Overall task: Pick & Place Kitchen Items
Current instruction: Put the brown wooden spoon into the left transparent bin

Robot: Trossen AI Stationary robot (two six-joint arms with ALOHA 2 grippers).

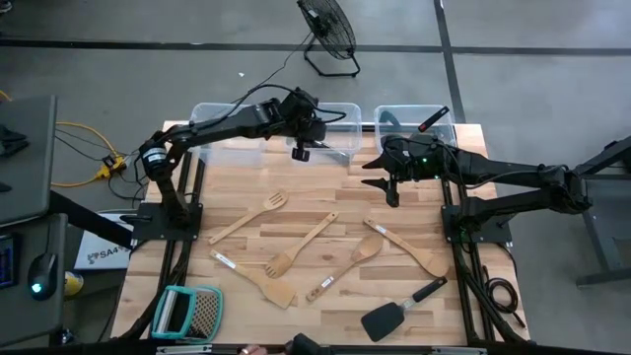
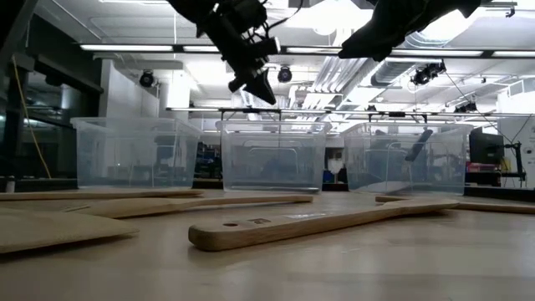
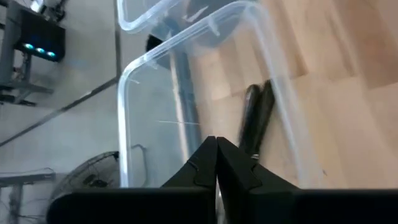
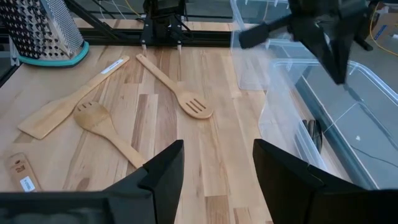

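Several pale wooden utensils lie flat on the table: a slotted spatula [image 1: 251, 215], a spatula [image 1: 301, 247], another spatula [image 1: 258, 279], a spoon [image 1: 347, 262] and a spatula [image 1: 409, 247]. A black spatula [image 1: 397, 312] lies near the front edge. My left gripper [image 1: 301, 150] is shut and empty, high over the middle clear bin's [image 1: 335, 110] near wall. Black utensils [image 3: 255, 118] lie in that bin. My right gripper [image 1: 390, 185] is open and empty, above the table before the right bin [image 1: 394, 110]. That bin holds a black red-tipped utensil [image 1: 432, 119].
A third clear bin [image 1: 212, 110] stands at the far left. The teal-framed grater [image 1: 187, 314] lies at the near left corner. Arm bases stand at the table's left and right edges. A floor fan [image 1: 330, 35] stands beyond the table.
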